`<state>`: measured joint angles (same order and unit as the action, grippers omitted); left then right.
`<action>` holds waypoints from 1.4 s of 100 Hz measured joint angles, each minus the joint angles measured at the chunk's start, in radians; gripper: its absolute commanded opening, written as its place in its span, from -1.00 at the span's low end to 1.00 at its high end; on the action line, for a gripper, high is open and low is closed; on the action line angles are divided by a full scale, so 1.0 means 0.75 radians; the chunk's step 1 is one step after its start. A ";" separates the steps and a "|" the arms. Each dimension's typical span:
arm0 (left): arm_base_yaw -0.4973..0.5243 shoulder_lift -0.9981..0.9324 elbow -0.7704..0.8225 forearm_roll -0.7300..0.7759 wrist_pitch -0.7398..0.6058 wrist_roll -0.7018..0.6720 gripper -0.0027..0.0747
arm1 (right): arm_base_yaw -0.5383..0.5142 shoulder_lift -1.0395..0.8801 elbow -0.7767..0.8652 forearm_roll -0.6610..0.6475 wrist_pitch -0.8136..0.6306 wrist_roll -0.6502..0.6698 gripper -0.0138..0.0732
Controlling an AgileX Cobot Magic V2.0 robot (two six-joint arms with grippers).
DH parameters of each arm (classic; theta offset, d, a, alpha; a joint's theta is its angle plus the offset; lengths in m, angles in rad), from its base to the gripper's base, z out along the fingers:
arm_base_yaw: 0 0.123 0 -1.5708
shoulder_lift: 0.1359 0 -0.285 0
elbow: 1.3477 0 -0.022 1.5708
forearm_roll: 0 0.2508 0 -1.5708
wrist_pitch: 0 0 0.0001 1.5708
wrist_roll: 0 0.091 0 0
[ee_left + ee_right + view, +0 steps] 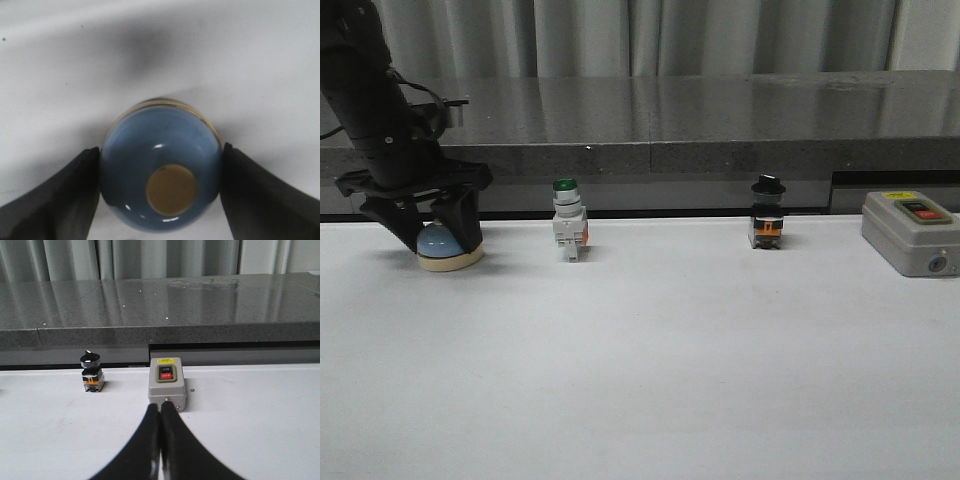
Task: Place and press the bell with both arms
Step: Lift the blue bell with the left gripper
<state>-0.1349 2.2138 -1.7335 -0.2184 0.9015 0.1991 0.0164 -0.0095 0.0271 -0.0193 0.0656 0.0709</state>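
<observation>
Light-blue domed bell [444, 243] with cream base sits on the white bench [650, 360], clamped by left gripper [160, 187]; right gripper [160, 440] closed, empty; lift level, avoid slip.

Even, soft overhead light falls on the white tabletop [660, 360], leaving only faint shadows under the objects. The polished grey stone ledge [720, 110] behind carries pale streaked reflections. In the left wrist view the glossy light-blue domed bell [160, 150] shows small highlights, and the dark tool fingers [55, 200] beside it are blurred.
</observation>
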 measured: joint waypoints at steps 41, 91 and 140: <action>0.000 -0.114 -0.113 0.000 0.059 0.000 -0.12 | 0.000 0.000 0.000 0.000 0.000 0.000 -0.82; -0.157 -0.314 -0.157 0.005 0.250 0.030 -0.12 | 0.000 0.000 0.000 0.000 0.000 0.000 -0.82; -0.587 -0.314 -0.083 0.005 0.193 0.036 -0.12 | 0.000 0.000 0.000 0.000 0.000 0.000 -0.82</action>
<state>-0.5749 1.9782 -1.7959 -0.2146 1.0459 0.2264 0.0164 -0.0095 0.0271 -0.0193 0.0656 0.0709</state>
